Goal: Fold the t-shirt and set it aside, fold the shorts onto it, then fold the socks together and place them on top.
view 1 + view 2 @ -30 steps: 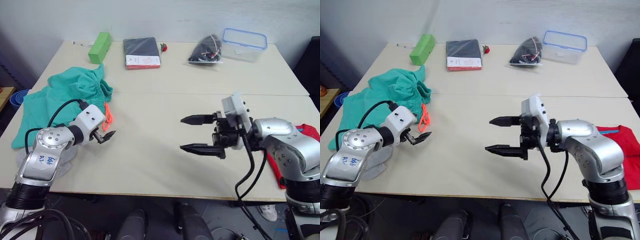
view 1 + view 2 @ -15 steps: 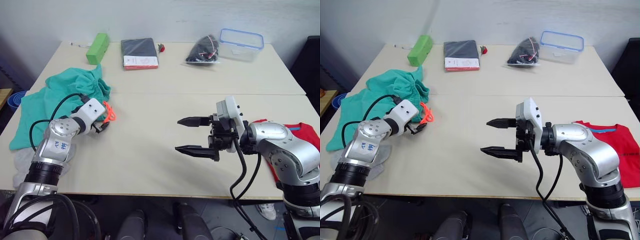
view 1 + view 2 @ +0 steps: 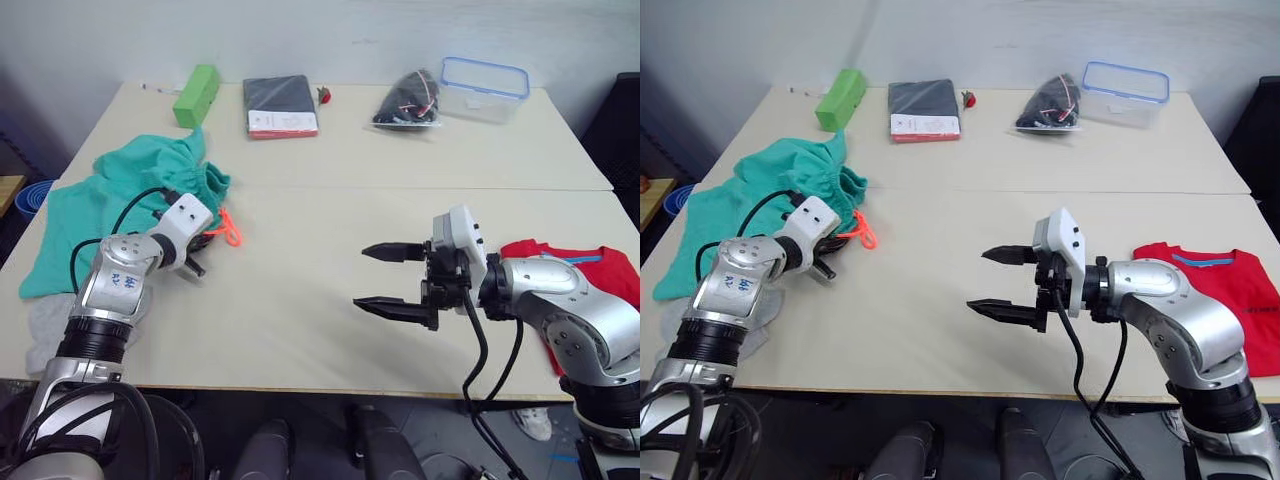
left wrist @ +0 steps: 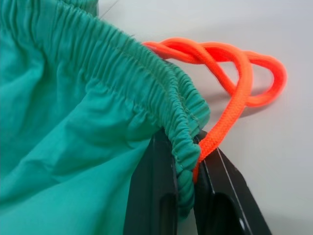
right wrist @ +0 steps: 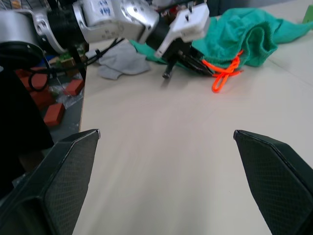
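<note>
While the shirt (image 3: 1210,290) lies folded aside, left claw (image 4: 185,196) pinches the shorts (image 3: 110,200) waistband; right claw (image 3: 1000,282) gapes empty; socks (image 5: 120,61) wait

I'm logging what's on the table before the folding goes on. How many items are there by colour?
Red: 2, the t-shirt and a small red thing
Green: 2, the shorts and a green block
Grey: 1, the socks
Black: 2, a flat dark packet and a bundle
Clear: 1, a blue-rimmed tub
Total: 8
</note>
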